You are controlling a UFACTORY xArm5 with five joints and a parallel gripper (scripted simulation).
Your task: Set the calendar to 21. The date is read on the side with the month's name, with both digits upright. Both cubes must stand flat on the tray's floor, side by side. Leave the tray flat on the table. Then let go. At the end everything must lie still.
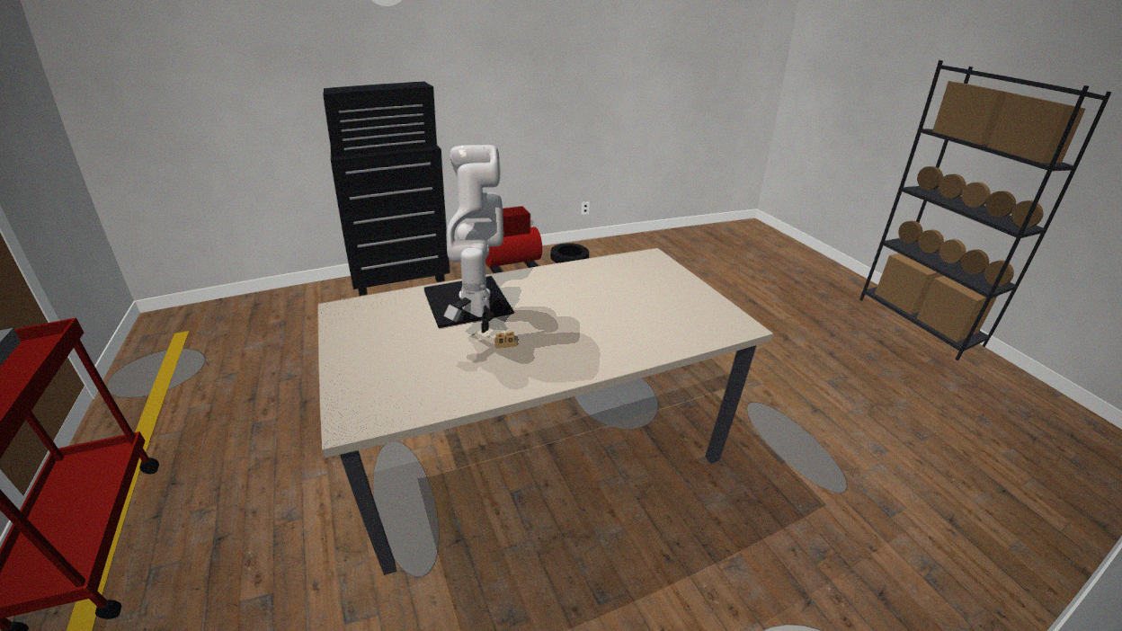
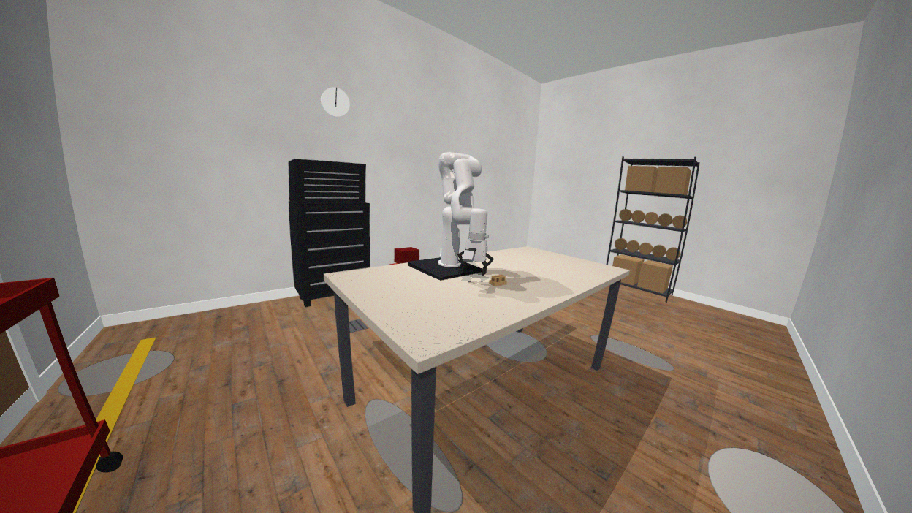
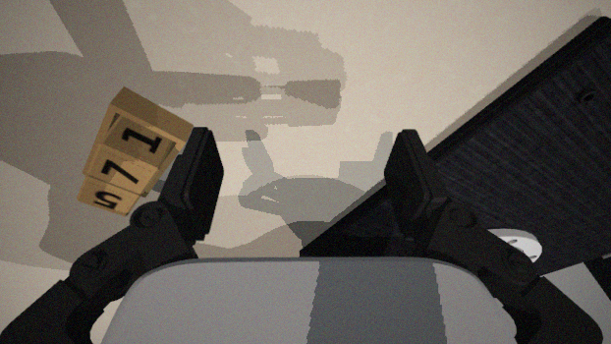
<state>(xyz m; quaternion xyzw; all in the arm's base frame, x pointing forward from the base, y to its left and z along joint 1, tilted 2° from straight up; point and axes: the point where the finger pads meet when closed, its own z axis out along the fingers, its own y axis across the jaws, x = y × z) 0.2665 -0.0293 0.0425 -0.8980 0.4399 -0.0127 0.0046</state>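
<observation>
Standing at nine o'clock in the top view, a red cart (image 1: 74, 494) (image 2: 50, 465) flanks the table, with a black tool cabinet (image 1: 389, 204) (image 2: 328, 220) at eleven. The white arm (image 1: 475, 188) (image 2: 449, 223) rises from its black base plate (image 1: 439, 297) (image 2: 421, 264) (image 3: 540, 123) on the pale tabletop (image 1: 392, 392) (image 2: 395, 306) (image 3: 442, 49). In the wrist view, the wooden calendar (image 1: 505, 340) (image 2: 498, 280) (image 3: 138, 152) lies toward nine o'clock, outside the nearer finger, showing 1, 7 and 5, all turned sideways. I'd say the month's name can't be made out from these angles. The jaws (image 1: 470, 320) (image 2: 475, 266) are spread wide, gripping nothing, and the base plate lies toward three o'clock of them. A shelf rack (image 1: 1019, 79) (image 2: 660, 161) stands at two o'clock in the top view, well apart from the table.
</observation>
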